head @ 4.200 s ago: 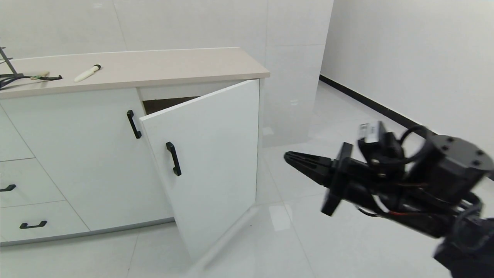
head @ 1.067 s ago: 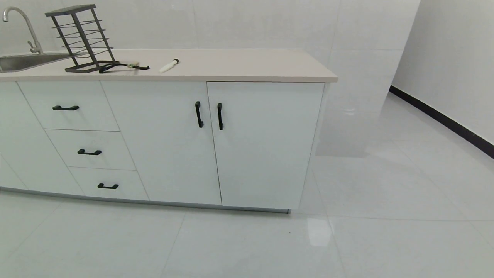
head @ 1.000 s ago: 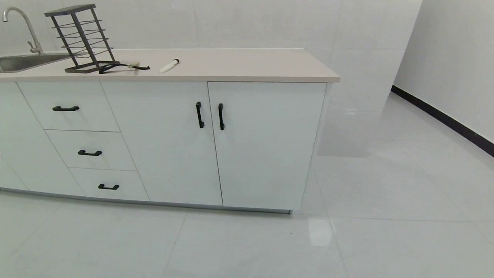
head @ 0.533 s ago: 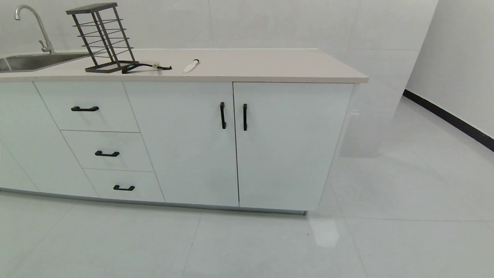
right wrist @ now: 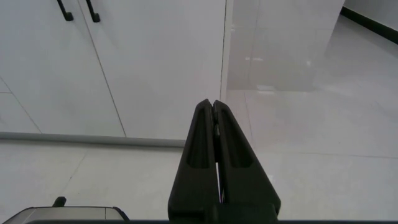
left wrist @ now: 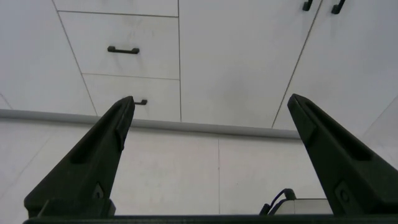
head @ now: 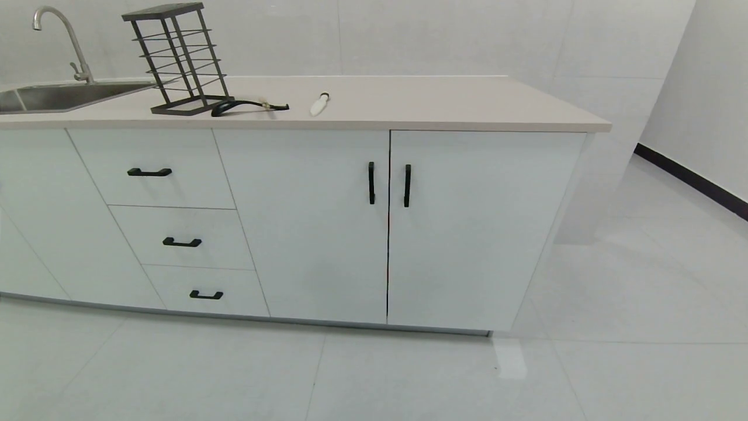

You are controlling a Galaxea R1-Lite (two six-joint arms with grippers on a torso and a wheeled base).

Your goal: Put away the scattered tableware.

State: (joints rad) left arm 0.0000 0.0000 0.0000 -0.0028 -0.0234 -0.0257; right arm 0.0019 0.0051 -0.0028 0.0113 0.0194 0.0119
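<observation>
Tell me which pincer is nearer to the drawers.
Probably left. The left pincer, open, points at the drawers and the left cabinet door; the right pincer, shut, points at the right cabinet door, farther from the drawers.

- The surface (head: pixel 444 108) runs along the far side of the floor (head: pixel 409 380), on top of a row of cabinets.
- A sink (head: pixel 76 96) is set into its left end, with a tap (head: pixel 58 29) behind it.
- A wire rack (head: pixel 178 58) stands upright on the surface, just right of the sink.
- A curved utensil (head: pixel 248 106) lies flat just beside the rack's base, on its right.
- A short utensil (head: pixel 319 104) lies further right, apart from the curved one.
- Under the rack, three drawers (head: pixel 175 222) are stacked.
- Right of the drawers, two shut doors (head: pixel 315 245) stand side by side, their handles (head: pixel 371 183) flanking the seam.
</observation>
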